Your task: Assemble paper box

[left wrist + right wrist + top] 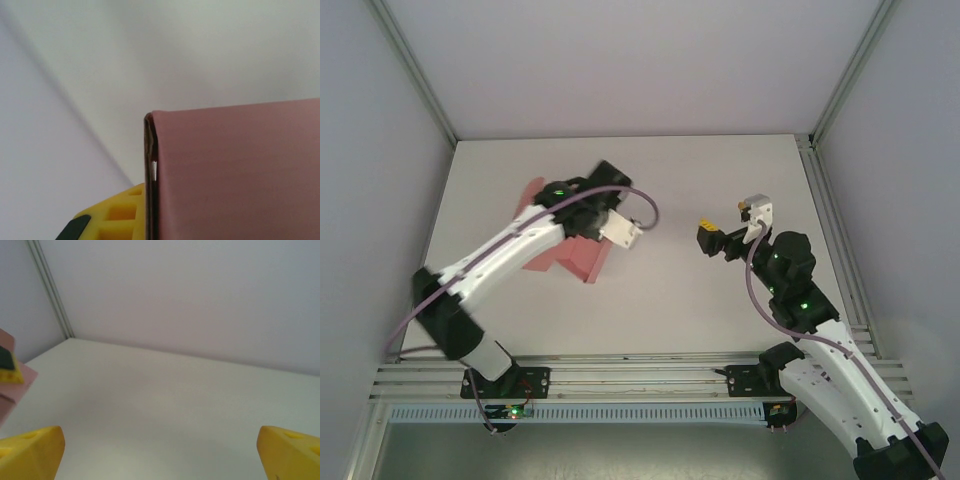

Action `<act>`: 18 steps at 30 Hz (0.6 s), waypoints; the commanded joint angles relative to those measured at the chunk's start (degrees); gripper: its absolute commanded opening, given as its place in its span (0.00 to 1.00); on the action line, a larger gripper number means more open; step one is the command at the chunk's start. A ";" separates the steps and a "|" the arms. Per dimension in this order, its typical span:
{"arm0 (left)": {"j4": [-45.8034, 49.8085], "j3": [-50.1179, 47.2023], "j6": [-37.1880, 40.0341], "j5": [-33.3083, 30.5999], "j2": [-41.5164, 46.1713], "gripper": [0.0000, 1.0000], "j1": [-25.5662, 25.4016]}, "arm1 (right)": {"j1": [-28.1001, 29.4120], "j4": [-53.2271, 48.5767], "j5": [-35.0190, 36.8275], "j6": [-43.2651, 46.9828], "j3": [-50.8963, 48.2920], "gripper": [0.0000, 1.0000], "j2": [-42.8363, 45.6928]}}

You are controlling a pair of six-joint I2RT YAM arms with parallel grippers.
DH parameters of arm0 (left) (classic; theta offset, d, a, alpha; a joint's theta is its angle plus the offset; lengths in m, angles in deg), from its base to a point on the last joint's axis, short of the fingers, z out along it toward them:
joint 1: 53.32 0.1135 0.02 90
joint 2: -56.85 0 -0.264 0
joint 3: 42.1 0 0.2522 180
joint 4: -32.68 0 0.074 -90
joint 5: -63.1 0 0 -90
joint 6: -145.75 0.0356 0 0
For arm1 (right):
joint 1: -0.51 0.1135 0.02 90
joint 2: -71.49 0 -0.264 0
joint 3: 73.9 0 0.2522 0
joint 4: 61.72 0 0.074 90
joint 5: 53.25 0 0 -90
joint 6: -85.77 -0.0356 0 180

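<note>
One pink matte thin-card paper box [578, 258], part-folded rather than flat, is held up centre-left over the white desk [700, 300]. The fold edge is dark and slightly frayed in the left wrist view. The left hand [148, 220] is closed, pinching that folded edge. The right hand [725, 222] is wide open and empty, well apart to the right. Handling judgement: hold the pinch steady, bring the open hand to a free flap, and press along the crease without crushing the card.

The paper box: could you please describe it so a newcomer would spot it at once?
Look above the white table, over its left half, under the left arm's wrist. The paper box is the folded pink card there, the only pink thing.
</note>
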 commanded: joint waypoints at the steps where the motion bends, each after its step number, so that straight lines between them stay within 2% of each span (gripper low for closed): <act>1: 12.82 1.61 8.81 -3.16 -7.72 0.00 -1.89 | -1.19 -0.22 -1.74 -1.43 -0.72 0.98 1.49; 5: 8.94 0.67 12.51 -3.75 -12.99 0.00 -4.45 | -2.65 -1.20 -1.59 -1.47 -0.26 0.98 2.07; 8: 7.40 1.65 12.32 -1.03 -16.45 0.02 -5.91 | -3.99 -1.64 -1.32 -2.16 -0.60 0.98 2.42; 12: 6.22 1.46 10.59 1.74 -19.42 0.11 -7.56 | -5.88 -2.54 0.26 -3.27 -1.02 0.98 2.33; 14: 5.57 1.45 9.13 3.06 -20.15 0.20 -7.66 | -6.79 -2.83 -0.07 -3.51 -1.16 0.98 2.16; 18: 3.87 2.52 5.36 3.81 -20.04 0.50 -7.70 | -7.87 -3.03 -0.72 -3.63 -0.79 0.98 1.90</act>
